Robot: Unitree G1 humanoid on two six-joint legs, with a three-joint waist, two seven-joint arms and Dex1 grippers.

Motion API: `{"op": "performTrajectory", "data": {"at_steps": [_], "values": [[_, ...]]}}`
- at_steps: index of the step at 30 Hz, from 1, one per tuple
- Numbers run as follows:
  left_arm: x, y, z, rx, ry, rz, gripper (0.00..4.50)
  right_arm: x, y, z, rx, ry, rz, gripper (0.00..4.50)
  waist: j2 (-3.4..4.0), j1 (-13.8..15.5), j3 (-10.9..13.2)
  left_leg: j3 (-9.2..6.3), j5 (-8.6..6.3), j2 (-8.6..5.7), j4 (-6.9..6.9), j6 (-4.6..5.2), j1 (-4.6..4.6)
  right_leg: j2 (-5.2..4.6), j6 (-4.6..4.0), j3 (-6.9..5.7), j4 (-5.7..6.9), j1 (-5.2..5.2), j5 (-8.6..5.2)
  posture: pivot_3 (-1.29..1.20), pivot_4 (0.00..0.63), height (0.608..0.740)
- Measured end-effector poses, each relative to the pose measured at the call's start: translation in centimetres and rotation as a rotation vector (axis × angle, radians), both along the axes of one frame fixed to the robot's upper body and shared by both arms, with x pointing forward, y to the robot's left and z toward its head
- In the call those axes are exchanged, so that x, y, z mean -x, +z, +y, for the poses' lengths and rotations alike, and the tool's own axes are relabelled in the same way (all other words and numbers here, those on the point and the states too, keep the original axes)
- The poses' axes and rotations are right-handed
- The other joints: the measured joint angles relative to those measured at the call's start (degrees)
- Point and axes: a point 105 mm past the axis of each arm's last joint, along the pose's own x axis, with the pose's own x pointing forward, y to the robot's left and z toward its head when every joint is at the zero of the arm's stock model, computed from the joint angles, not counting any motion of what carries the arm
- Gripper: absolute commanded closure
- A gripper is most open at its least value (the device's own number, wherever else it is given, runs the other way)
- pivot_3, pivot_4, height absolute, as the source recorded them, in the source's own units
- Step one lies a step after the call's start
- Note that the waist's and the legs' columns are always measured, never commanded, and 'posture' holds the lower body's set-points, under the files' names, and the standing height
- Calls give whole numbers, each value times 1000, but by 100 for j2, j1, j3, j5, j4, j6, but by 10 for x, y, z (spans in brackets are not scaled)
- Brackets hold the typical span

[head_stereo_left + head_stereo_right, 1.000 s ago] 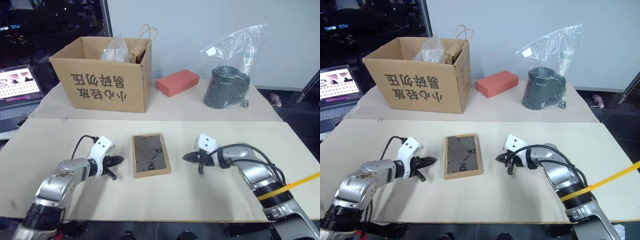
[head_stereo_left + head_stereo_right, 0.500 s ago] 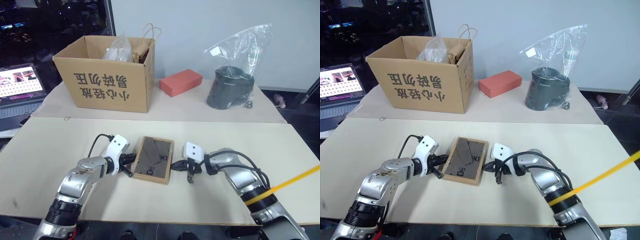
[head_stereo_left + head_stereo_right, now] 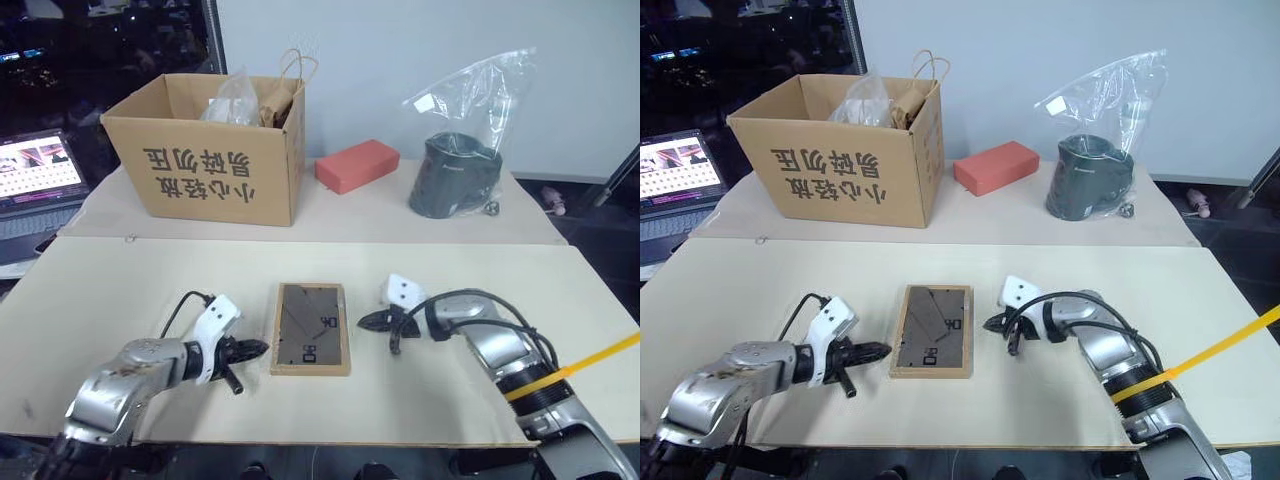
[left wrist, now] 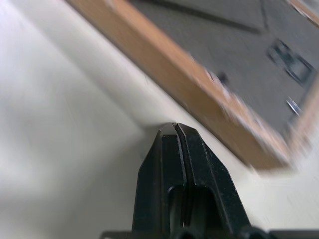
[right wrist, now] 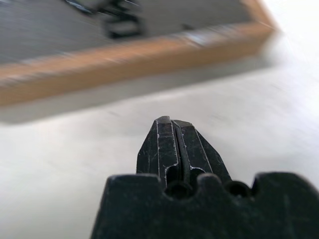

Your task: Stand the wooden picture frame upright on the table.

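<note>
Left gripper [image 3: 262, 349] & right gripper [image 3: 363, 320]: both closed, empty, flanking wooden picture frame [image 3: 311, 328], not touching. Frame flat on table [image 3: 120, 290], back up. Not yet stood; lift/prop remaining.

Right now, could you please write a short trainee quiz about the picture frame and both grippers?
1. True or false: the wooden picture frame stands upright on the table.
2. Which face of the frame points up? A. portrait front B. dark back panel
3. Fill in: the left gripper and the right gripper sit on opposite sides of the frame, and both are ____.

Key: 1. False; it lies flat. 2. B. 3. Shut, neither holding the frame.
</note>
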Motion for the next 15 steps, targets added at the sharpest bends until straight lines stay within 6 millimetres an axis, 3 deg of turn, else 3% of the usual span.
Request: {"op": "performTrajectory", "data": {"at_steps": [5, 9, 12, 15], "values": [[-6, 2, -6, 27, 24, -10, 4451, 3, 0, 13, -16, 39, 3, 4500, 0, 5, -1, 0, 0, 0, 2, 0, -2, 0, 0, 0, 2, 0, 0, 0, 150, 740], [-14, 8, -1, 205, 156, 81, 4451, 14, -1, 8, -18, 78, 19, 4500, -1, 38, 0, -1, 0, 0, 6, 0, -12, -1, 1, -3, 2, -4, 0, 0, 150, 740], [-28, 37, 25, 367, 323, 90, 3750, 24, 0, -7, -41, 91, 55, 4500, -11, 43, 6, -4, 0, 0, 14, 1, -21, 0, 2, -8, 4, -7, 0, 0, 150, 740], [-22, 55, 40, 513, 348, 188, 2694, 28, 12, -18, -76, 94, 49, 4500, -11, -13, 6, -4, 0, 0, 13, 1, -15, 0, 2, -7, 10, -6, -1, 0, 150, 740]]}}
